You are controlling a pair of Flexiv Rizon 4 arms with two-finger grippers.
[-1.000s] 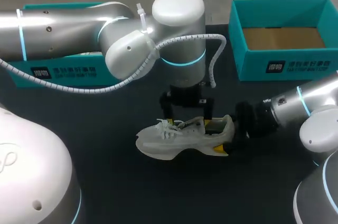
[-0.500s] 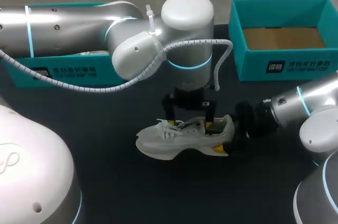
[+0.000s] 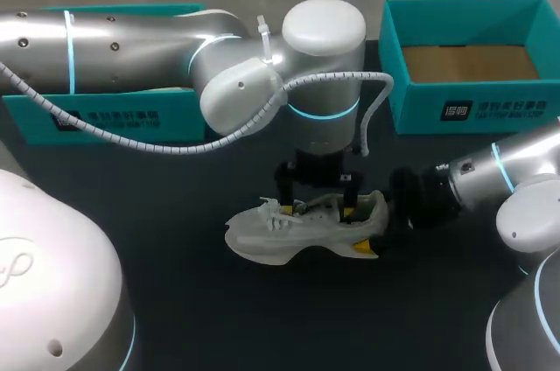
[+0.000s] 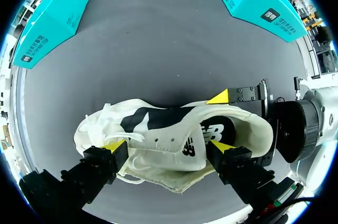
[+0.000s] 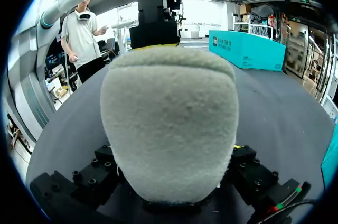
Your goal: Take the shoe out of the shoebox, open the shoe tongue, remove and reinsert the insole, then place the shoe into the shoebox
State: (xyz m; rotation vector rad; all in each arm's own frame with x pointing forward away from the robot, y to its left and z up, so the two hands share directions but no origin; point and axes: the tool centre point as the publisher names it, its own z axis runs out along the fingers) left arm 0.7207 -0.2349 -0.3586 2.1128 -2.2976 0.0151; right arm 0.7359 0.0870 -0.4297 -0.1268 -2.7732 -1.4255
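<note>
Head: shoe [image 3: 289,233] lying on table [image 3: 227,318], long axis left-right, toe left, heel clenched in right gripper [image 3: 367,229]. Shoebox [image 3: 464,110] far right, open, brown floor showing.
Left wrist: left gripper [image 4: 168,147] released, spread over upper.
Right wrist: heel between fingers.

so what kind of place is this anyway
Probably a robotics lab bench: a left arm and a right arm meet at a white shoe on a dark table, with an open teal shoebox behind.
</note>
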